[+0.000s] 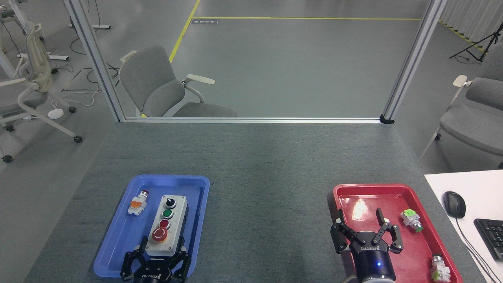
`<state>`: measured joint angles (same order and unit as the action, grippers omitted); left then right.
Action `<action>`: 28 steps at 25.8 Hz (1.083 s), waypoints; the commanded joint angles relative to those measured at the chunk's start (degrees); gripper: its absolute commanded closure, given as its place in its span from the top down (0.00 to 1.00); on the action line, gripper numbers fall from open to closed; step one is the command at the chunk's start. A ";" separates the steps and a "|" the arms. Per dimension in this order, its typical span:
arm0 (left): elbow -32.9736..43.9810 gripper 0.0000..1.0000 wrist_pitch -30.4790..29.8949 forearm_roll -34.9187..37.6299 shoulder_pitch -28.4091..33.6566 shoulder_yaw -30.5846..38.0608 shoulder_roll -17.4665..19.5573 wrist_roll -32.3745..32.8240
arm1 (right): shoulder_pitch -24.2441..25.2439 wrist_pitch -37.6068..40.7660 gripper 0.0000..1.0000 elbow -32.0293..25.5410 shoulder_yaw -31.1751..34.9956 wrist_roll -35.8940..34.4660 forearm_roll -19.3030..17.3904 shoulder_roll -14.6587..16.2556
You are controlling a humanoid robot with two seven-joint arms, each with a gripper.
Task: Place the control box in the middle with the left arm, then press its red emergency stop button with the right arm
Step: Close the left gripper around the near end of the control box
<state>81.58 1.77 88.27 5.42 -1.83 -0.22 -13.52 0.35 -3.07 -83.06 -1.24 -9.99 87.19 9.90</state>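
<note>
The control box, light grey with a black base, lies lengthwise in the blue tray. Its red emergency stop button with a yellow collar is at the near end, behind it a small red button, a green button and a black knob. My left gripper is open at the bottom edge, one finger on each side of the box's near end. I cannot tell whether the fingers touch it. My right gripper is open above the red tray, holding nothing. The middle is bare grey-green felt.
A small white-and-orange push-button part lies in the blue tray left of the box. The red tray holds a green-capped part and another part. A white desk with a mouse and keyboard adjoins at right. An aluminium rail bounds the far edge.
</note>
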 commanded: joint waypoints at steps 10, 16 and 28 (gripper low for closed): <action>-2.22 0.99 0.52 -0.46 -0.14 0.34 2.24 -1.60 | 0.00 -0.01 0.97 0.00 0.01 -0.03 0.00 0.03; -1.95 0.99 0.52 -0.55 -0.23 0.34 1.53 -1.16 | 0.00 -0.01 0.97 0.00 0.01 0.06 0.00 -0.05; -3.71 0.99 0.52 -1.17 -1.20 -0.10 0.30 -0.45 | -0.17 0.08 0.97 0.62 0.01 0.06 0.00 -0.32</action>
<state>78.95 2.21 87.20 4.66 -1.92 0.54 -14.14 0.23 -3.05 -82.69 -1.23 -9.86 87.19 9.58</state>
